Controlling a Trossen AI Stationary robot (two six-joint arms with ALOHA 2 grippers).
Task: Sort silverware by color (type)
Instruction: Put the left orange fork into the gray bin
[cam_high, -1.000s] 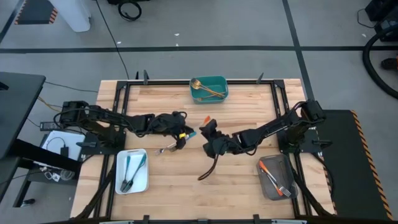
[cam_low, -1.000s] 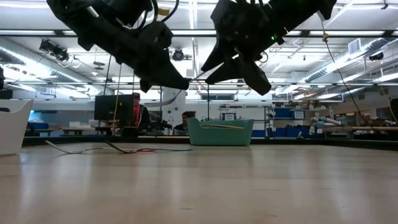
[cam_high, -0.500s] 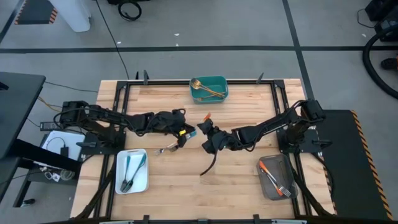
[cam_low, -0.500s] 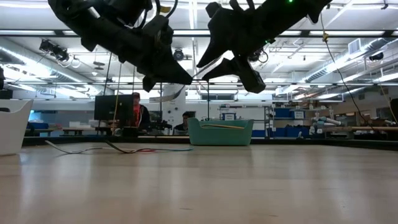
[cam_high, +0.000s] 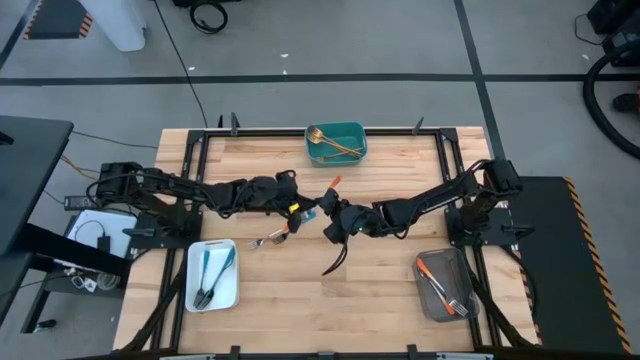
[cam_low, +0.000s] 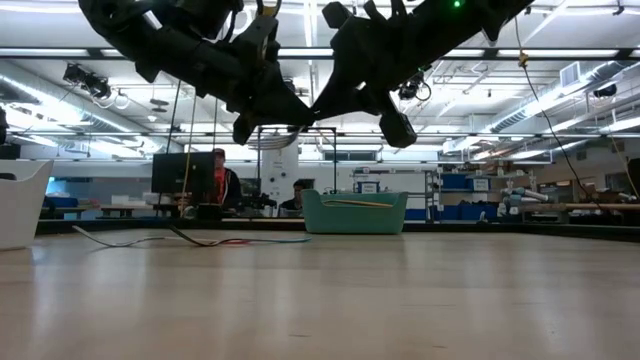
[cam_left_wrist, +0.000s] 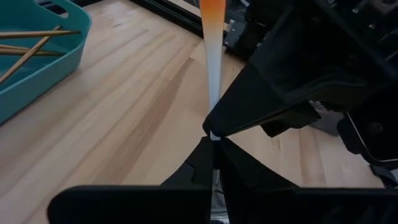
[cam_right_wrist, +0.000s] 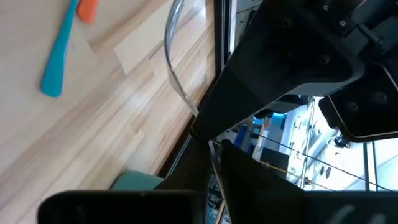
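Left tool (cam_high: 300, 208): I see it clamped on an orange-handled utensil (cam_left_wrist: 212, 37), head hidden.
Right tool (cam_high: 322, 205): pinching the same utensil; grip unclear.

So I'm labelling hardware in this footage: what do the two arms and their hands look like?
Both arms are matte black and jointed, reaching in from black bases at the table's sides. The left hand carries small yellow and blue markings. The right hand is plain black, with a dark cable hanging from it. Each hand ends in two dark, flat, tapering fingers.
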